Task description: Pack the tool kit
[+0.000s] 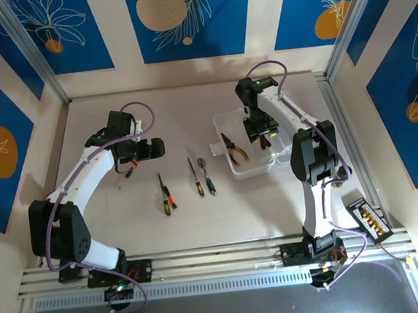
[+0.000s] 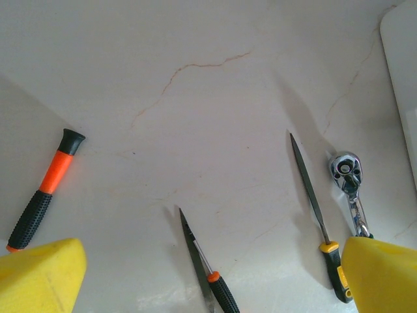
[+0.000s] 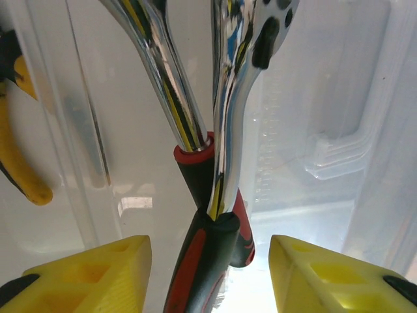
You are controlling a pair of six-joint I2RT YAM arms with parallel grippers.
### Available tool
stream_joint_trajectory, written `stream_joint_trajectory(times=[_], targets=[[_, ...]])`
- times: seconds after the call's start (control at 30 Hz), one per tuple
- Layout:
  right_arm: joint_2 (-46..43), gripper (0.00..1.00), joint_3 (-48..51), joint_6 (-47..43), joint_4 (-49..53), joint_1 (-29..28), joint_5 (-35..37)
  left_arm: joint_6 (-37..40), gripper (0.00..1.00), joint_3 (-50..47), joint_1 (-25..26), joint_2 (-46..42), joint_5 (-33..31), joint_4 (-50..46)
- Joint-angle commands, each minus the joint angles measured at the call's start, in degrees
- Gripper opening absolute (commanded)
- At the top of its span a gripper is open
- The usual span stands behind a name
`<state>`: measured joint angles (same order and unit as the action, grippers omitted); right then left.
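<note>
I see two crossed chrome tools with red-and-black handles (image 3: pixel 207 222) between my right fingers (image 3: pixel 91 274), untouched, in the clear box (image 3: pixel 326 156); yellow-handled pliers (image 3: pixel 14 153) lie to their left.

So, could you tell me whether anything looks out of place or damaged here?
Nothing looks spilled or broken. Only a thin reddish hairline on the table stands out; crack or veining, I cannot tell. The ratchet and yellow-collared screwdriver lie neatly side by side.

Pale veined bench (image 1: pixel 190 107), tools laid out.
An orange-handled screwdriver (image 1: pixel 129 171), a black-handled screwdriver (image 1: pixel 167 195), a yellow-collared screwdriver (image 1: pixel 195 178) and a ratchet (image 1: pixel 208 177) lie left of the clear box (image 1: pixel 253 172).
</note>
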<state>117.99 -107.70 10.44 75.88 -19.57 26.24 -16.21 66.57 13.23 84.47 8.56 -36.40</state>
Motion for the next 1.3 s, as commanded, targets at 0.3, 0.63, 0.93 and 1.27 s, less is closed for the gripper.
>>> stream_joint_trajectory(times=[0.3, 0.63, 0.93, 1.27], targets=[[-3.43, 0.46, 1.92, 0.63, -1.30, -2.10, -2.59, -0.34, 1.00, -1.52, -0.05, -0.12, -0.18, 0.02], [-9.00, 0.65, 5.51, -0.23, -5.57, -6.04, -6.20, 0.25, 1.00, -4.64, -0.06, 1.23, -5.18, -2.07], [-12.25, 0.92, 7.90, -1.20, -9.43, -8.64, -12.68, -0.20, 1.00, -6.14, -0.05, 4.93, -21.09, -4.34], [-12.94, 0.93, 8.63, -1.72, -9.78, -8.55, -13.50, 0.90, 0.90, -0.97, -3.35, 13.04, -27.80, -3.76]])
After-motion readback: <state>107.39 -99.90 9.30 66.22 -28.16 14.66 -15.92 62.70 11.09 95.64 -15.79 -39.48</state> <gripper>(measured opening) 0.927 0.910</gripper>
